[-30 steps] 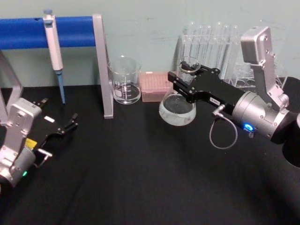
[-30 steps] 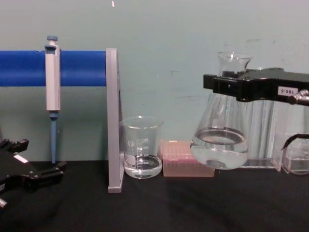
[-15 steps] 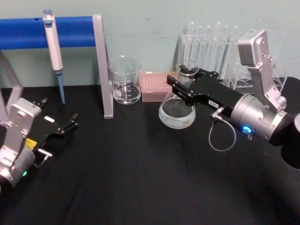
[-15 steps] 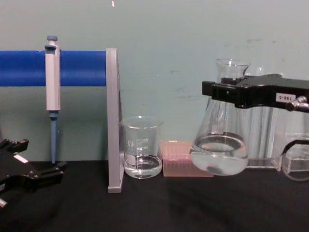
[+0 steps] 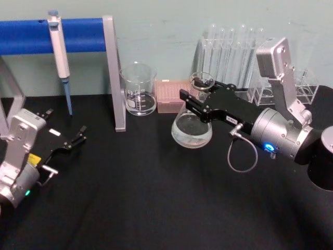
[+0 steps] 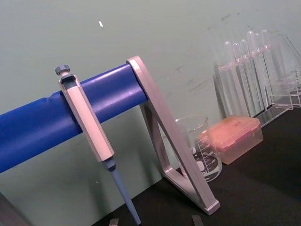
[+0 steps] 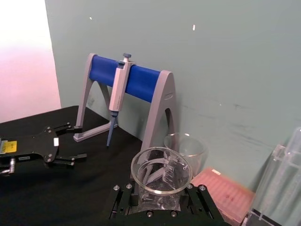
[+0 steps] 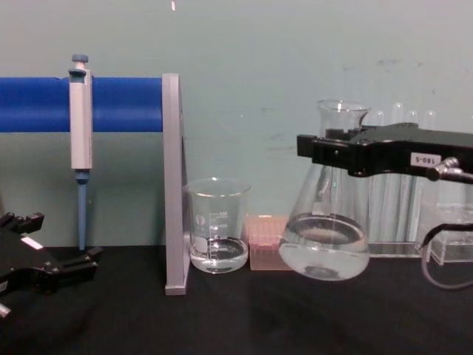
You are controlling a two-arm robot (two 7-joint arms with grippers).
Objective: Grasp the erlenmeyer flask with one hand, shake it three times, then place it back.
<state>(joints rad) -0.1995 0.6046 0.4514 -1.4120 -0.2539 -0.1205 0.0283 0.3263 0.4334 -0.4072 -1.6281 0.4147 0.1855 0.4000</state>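
Chest view: your right end effector (image 8: 332,151) clamps the erlenmeyer flask (image 8: 325,240) neck, tilted off the bench (image 8: 222,318), probably mid-shake, set-down pending; left end effector (image 5: 65,125) parked, spread.

Lit evenly and fairly brightly, soft and diffuse across the pale wall (image 8: 295,59). Leaves the black counter (image 5: 156,198) matte and dark from 3 round to 9 o'clock in the head view, with hardly a shadow to read on it. Catches the glass instead. Puts thin white glints on the rim and liquid line of the erlenmeyer flask (image 8: 325,244), on the beaker (image 5: 138,88) at 10 o'clock from it in the head view, and along the test tubes (image 5: 234,47). Gleams mildly off the silver wrist (image 5: 278,133) behind the right hand (image 5: 196,95), beside a small glowing blue lamp (image 5: 269,147). Burns out to white-pink on the wall past the pipette stand (image 7: 162,101) in the right wrist view.
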